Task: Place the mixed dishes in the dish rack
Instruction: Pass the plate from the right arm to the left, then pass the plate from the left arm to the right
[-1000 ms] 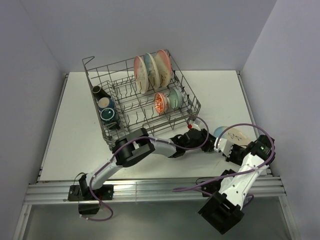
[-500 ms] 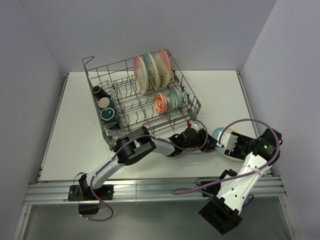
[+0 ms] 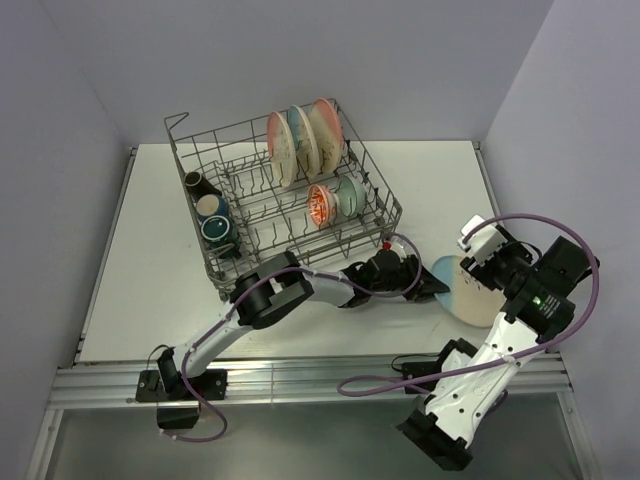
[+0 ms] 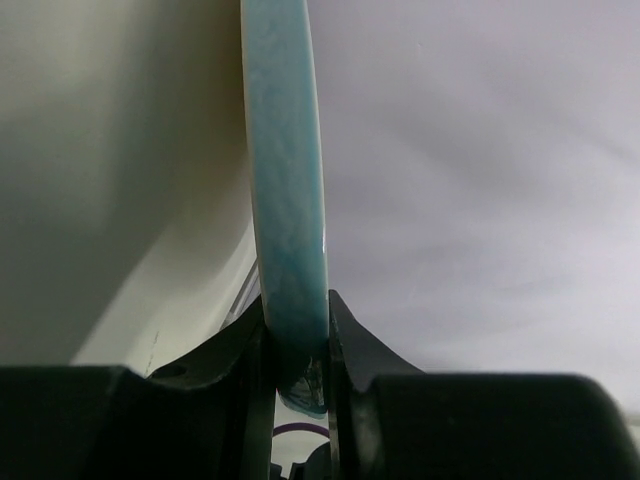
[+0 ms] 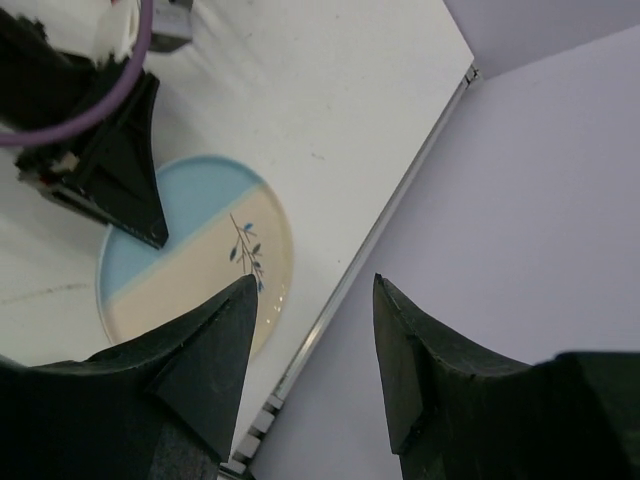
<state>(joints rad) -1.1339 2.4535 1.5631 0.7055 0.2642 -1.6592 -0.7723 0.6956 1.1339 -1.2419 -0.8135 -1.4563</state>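
Left tool (image 3: 435,288) is clamped on the rim of the round cream-and-light-blue ceramic plate (image 3: 470,298), gripping the blue edge. Left wrist view shows that rim seated tight between both fingers (image 4: 350,350). That plate is outside the large grey wire dish rack (image 3: 300,250), off its front-right corner, over the white surface (image 3: 150,250). Can't tell if it lies flat on the surface or is slightly lifted. Right tool (image 5: 312,295) has its jaws apart with nothing between them. It's up above the side of the plate away from the rack and isn't touching it. Its wrist view looks down on the plate face: twig motif on the cream half close to the colour boundary, and the left tool's black finger overlapping the blue half. Inside the rack, three round two-tone plates (image 3: 298,140) stand on edge in the tines at the back-right. An orange-red bowl (image 3: 319,205) and a pale green bowl (image 3: 349,193) sit on edge side by side just in front of them, near the rack's right wall. Three small mugs (image 3: 210,208) sit in a row along the rack's left wall, the teal-blue one nearest the front. Raised wire loop at the rack's back-left corner.
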